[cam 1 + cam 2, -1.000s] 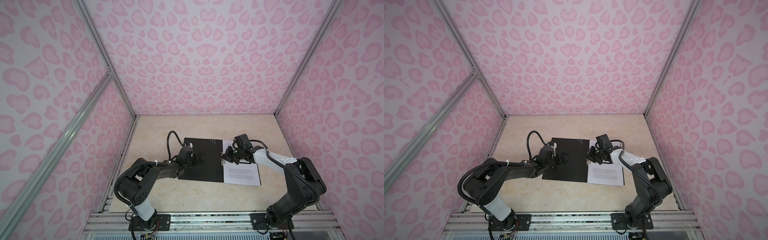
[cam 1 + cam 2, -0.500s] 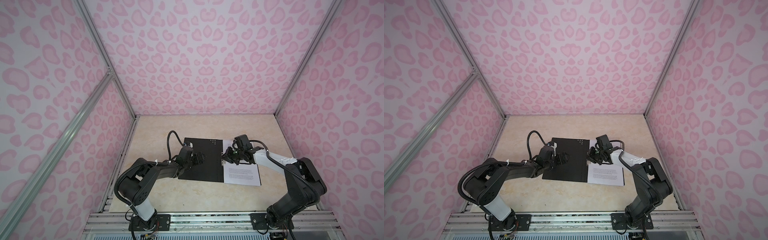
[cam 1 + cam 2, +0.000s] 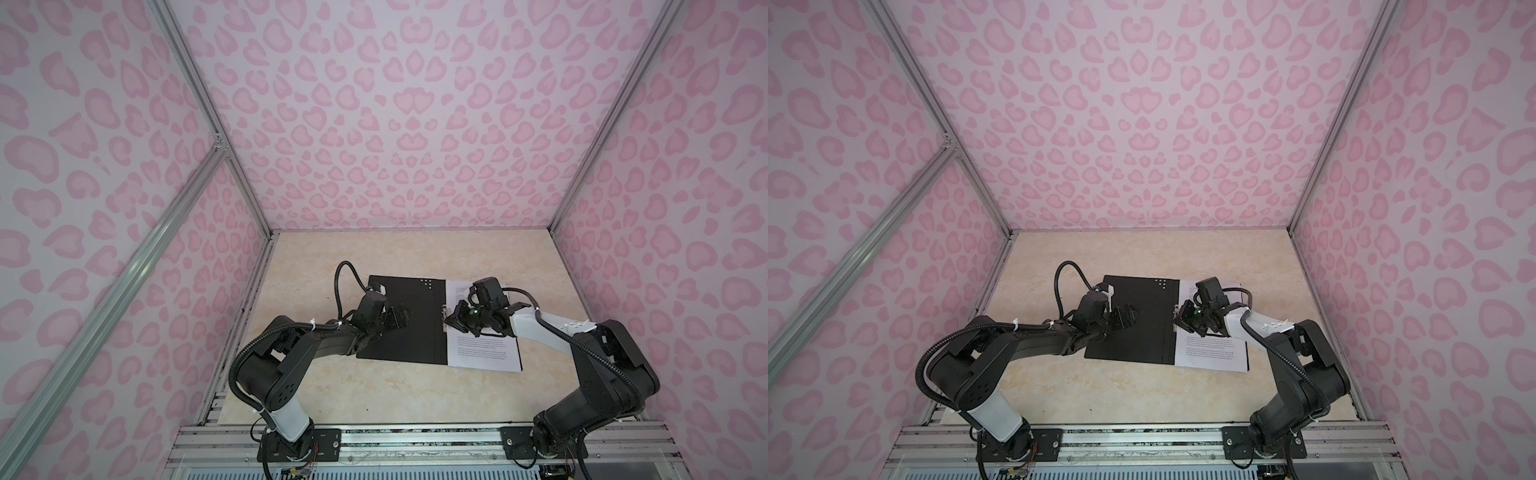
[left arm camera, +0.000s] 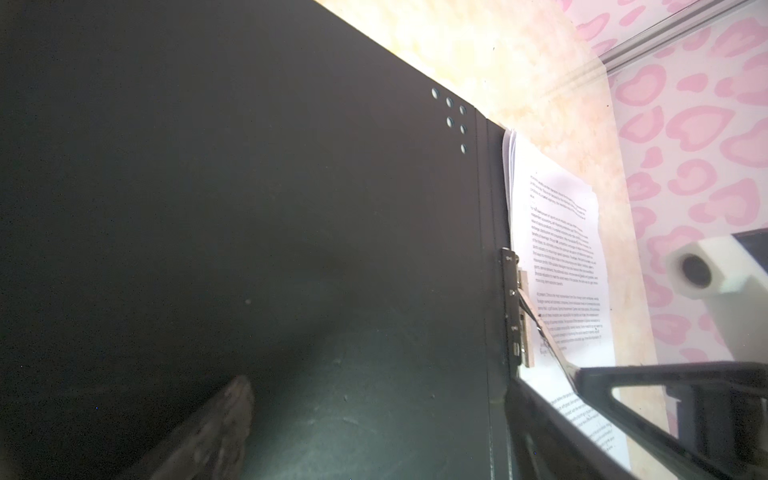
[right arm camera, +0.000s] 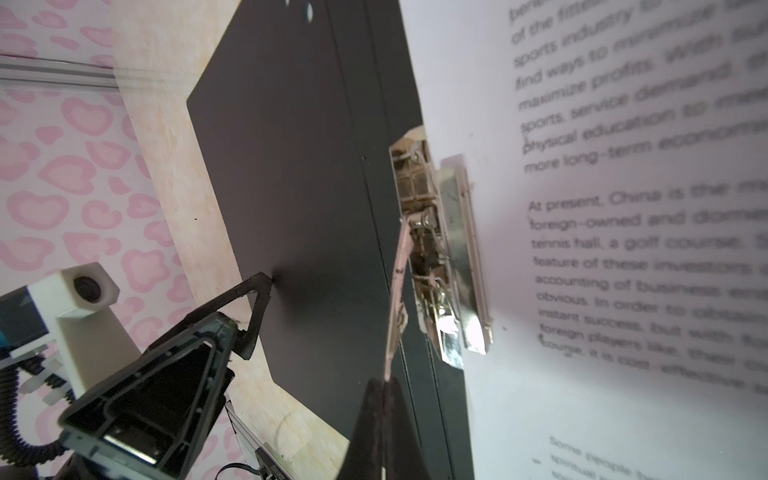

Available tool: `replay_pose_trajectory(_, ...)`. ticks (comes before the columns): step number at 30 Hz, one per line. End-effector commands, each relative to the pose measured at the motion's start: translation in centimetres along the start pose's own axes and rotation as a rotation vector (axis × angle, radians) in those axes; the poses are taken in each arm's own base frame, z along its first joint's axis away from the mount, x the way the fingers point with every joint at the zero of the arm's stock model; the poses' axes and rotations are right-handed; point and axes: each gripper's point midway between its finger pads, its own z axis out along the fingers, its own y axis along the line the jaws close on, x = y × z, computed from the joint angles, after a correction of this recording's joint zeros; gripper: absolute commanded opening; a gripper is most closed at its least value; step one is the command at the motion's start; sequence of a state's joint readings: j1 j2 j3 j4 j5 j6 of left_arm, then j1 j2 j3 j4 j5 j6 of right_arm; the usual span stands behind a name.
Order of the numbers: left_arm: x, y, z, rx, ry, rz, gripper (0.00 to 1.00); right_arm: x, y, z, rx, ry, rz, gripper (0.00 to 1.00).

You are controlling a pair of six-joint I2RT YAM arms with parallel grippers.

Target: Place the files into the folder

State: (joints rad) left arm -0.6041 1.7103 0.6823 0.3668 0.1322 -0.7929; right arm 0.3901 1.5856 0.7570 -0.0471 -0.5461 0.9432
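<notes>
The folder (image 3: 415,345) (image 3: 1142,340) lies open on the table, black inside up. The files (image 3: 484,353) (image 3: 1212,353), white printed sheets, rest stacked on its right half under the metal spine clip (image 5: 453,257) (image 4: 517,307). My right gripper (image 5: 384,399) (image 3: 451,322) (image 3: 1179,322) is shut on the clip's thin lever (image 5: 395,299) (image 4: 544,336), which stands raised off the spine. My left gripper (image 3: 400,316) (image 3: 1128,314) (image 4: 374,449) is open over the left cover (image 4: 291,249); one fingertip (image 5: 259,286) touches it.
The beige tabletop (image 3: 374,257) is boxed in by pink patterned walls with metal posts (image 3: 582,174). An aluminium rail (image 3: 415,436) carrying both arm bases runs along the front edge. The files' (image 5: 623,249) outer edge is well clear of the right wall.
</notes>
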Motion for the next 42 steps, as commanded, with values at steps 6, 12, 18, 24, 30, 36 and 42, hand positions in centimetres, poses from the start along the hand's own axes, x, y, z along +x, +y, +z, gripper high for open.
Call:
replay_pose_trajectory(6, 8.9, 8.6, -2.2, -0.350, 0.330, -0.134, 0.98, 1.2, -3.3, 0.5, 0.019, -0.023, 0.013, 0.00)
replay_pose_trajectory(12, 8.8, 9.0, -2.2, -0.362, 0.327, -0.142, 0.98, 1.8, -5.7, 0.6, 0.062, -0.054, 0.017, 0.00)
replay_pose_trajectory(18, 8.9, 9.4, -2.2, -0.376, 0.327, -0.148, 0.98, 2.6, -8.8, 1.1, 0.132, -0.074, 0.017, 0.00)
replay_pose_trajectory(24, 8.9, 9.3, -2.0, -0.373, 0.332, -0.152, 0.98, 3.6, -9.7, 2.2, 0.151, -0.062, 0.017, 0.00)
replay_pose_trajectory(30, 8.8, 9.4, -2.1, -0.379, 0.325, -0.149, 0.98, 3.8, -10.0, 2.5, 0.173, -0.073, 0.029, 0.00)
replay_pose_trajectory(36, 8.9, 9.4, -2.0, -0.376, 0.328, -0.149, 0.98, 3.6, -11.0, 2.4, 0.247, -0.077, 0.030, 0.00)
replay_pose_trajectory(42, 8.9, 8.9, -1.7, -0.364, 0.331, -0.146, 0.98, 3.8, -10.3, 3.2, 0.302, -0.050, -0.041, 0.00)
